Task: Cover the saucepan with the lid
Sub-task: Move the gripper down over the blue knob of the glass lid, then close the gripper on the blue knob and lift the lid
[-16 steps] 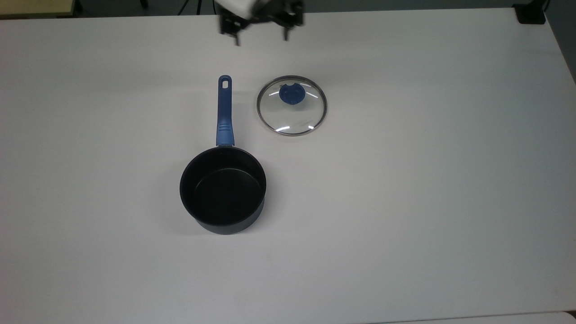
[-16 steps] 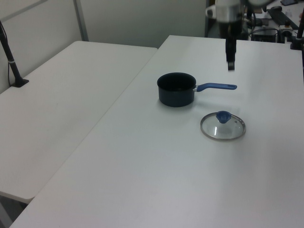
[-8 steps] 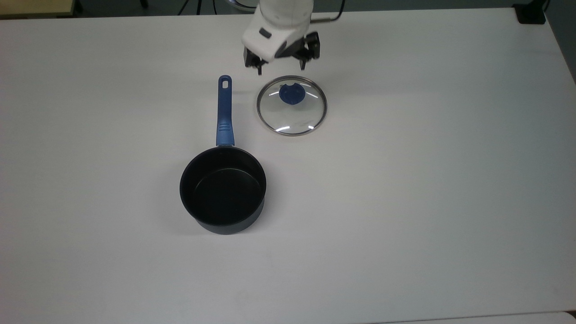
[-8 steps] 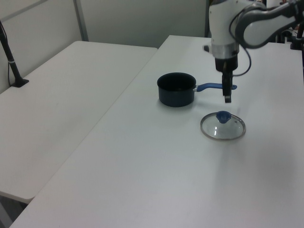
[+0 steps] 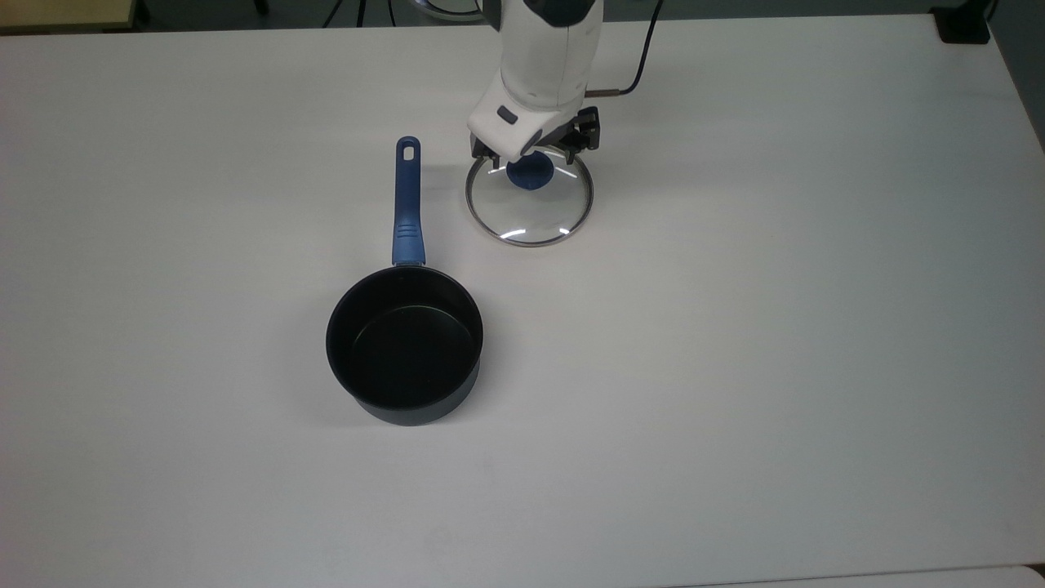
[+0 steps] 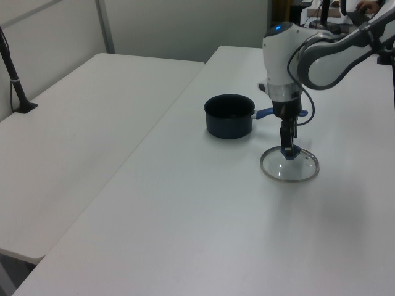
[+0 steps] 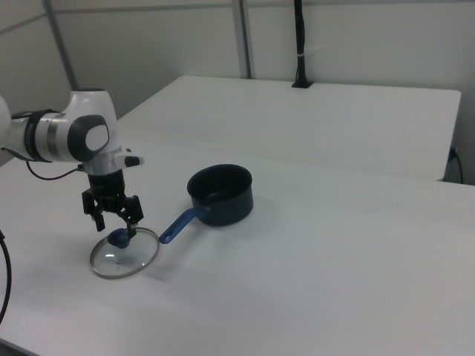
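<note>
The lid (image 5: 531, 214) is a clear glass disc with a steel rim, lying flat on the white table (image 5: 735, 327); the left view shows the lid (image 6: 291, 171) too, and the right view has the lid (image 7: 123, 259). Its blue knob (image 5: 529, 175) sits between and just below my spread fingers. My gripper (image 5: 532, 157) (image 6: 287, 148) (image 7: 116, 225) hangs open right over the knob, holding nothing. The black saucepan (image 5: 405, 346) (image 6: 229, 115) (image 7: 220, 193) stands upright and empty toward the top view's lower left of the lid. Its long blue handle (image 5: 406, 204) points to the top view's top.
A second white table (image 6: 92, 111) adjoins this one, with a black post (image 6: 15, 73) clamped at its edge. A dark object (image 5: 963, 24) sits at the top view's upper right corner. A cable (image 5: 645, 57) trails from the arm.
My gripper came down from the top view's upper edge toward the lid and now straddles the blue knob. The lid and saucepan have not moved.
</note>
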Available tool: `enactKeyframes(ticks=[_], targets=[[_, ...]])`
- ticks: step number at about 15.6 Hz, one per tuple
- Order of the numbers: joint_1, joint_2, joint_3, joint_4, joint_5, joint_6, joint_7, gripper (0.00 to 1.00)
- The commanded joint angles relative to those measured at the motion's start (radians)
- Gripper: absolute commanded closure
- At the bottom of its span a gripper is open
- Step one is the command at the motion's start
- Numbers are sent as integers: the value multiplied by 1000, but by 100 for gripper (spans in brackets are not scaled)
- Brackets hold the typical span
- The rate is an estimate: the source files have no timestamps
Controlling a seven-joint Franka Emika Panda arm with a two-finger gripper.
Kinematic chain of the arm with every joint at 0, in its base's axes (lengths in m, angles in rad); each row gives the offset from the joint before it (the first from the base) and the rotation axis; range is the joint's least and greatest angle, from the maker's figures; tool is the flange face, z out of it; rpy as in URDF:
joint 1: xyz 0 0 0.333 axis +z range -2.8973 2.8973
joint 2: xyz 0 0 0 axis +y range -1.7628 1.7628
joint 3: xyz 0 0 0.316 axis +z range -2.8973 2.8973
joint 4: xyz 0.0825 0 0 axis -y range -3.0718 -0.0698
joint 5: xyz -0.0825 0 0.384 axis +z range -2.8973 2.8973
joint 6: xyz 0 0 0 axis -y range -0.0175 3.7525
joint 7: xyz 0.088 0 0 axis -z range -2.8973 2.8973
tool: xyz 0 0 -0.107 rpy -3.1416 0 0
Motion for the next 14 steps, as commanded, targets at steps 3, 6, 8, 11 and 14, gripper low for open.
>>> enactKeyframes(ticks=[3, 6, 8, 11, 14], targets=[[3, 16, 9, -54, -5, 86, 16, 7], [3, 12, 11, -53, -6, 76, 25, 48], [3, -4, 18, -42, -6, 59, 46, 53], [0, -54, 66, -8, -6, -18, 48, 53], [-1, -77, 70, 89, -5, -116, 46, 53]])
